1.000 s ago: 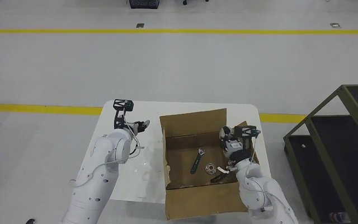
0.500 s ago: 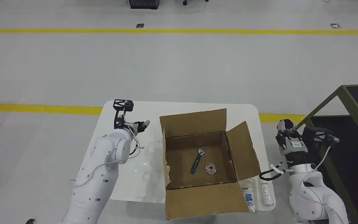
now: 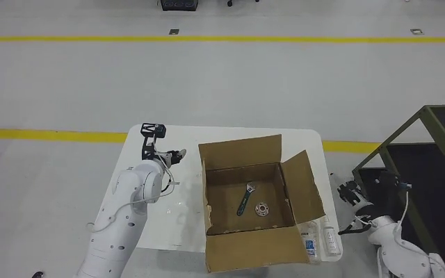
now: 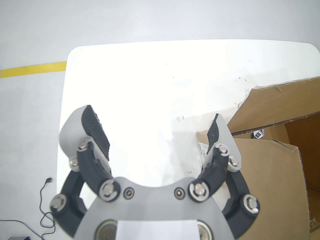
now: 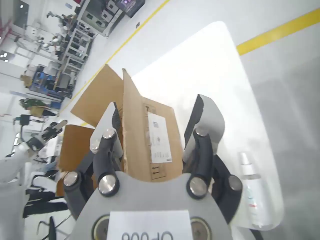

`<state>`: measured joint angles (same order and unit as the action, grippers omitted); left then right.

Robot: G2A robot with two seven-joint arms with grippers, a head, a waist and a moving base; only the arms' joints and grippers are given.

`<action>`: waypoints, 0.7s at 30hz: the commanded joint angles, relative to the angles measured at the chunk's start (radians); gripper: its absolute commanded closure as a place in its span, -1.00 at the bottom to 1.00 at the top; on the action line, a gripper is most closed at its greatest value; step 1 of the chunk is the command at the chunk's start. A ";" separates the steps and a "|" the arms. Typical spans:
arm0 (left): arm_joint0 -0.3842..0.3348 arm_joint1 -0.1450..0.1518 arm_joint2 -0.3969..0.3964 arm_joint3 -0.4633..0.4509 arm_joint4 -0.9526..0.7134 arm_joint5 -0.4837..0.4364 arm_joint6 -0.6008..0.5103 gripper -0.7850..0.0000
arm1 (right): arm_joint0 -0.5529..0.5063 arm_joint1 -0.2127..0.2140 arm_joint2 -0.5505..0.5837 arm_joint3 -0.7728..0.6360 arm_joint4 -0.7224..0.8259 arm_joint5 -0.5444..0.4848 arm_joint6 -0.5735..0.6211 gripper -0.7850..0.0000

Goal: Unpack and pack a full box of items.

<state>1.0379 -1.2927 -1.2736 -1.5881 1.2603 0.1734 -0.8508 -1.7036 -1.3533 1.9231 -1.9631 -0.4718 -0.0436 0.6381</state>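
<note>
**Box open on the table, both claws wide and empty**

The cardboard box [image 3: 247, 201] stands with all flaps open on the white table [image 3: 299, 142]. It sits just beside the left gripper [image 4: 150, 118], on that claw's side toward the other arm. Inside we see a wrench [image 3: 245, 198] and, next to it, a small round metal part [image 3: 261, 208]. The left gripper hangs over bare tabletop with its fingers spread wide and nothing between them.

The right gripper [image 5: 157, 103] is off the table's edge, also wide open and holding nothing, and it faces the box's outer flap. Between this claw and the box, at the table's corner, lie a clear bottle [image 3: 310, 243] and a second bottle [image 3: 329, 238], side by side.

Around the table is pale grey floor crossed by a yellow line [image 3: 62, 135]. A green metal frame [image 3: 403, 153] stands beyond the right gripper. Its wrist view shows racks of equipment [image 5: 100, 3] far across the hall.

A second ago the right arm was at the box's right wall, over the opening. It has since swung out past the table edge, and the bottles have come into sight. The left arm has not moved.
</note>
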 commanded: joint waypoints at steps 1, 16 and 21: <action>0.000 0.000 0.000 0.000 0.000 0.000 0.000 -1.00 | 0.012 0.002 -0.018 0.008 -0.008 -0.002 0.018 -1.00; -0.035 -0.004 -0.070 -0.125 -0.491 -0.103 -0.282 -1.00 | 0.058 0.018 -0.083 0.046 -0.031 0.002 0.011 -1.00; -0.032 0.001 -0.050 -0.150 -0.550 -0.150 -0.339 -1.00 | 0.056 0.023 -0.082 0.051 -0.026 -0.001 0.007 -1.00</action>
<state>1.0034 -1.2930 -1.3300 -1.7367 0.7167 0.0347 -1.1831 -1.6465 -1.3308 1.8412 -1.9132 -0.4989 -0.0442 0.6466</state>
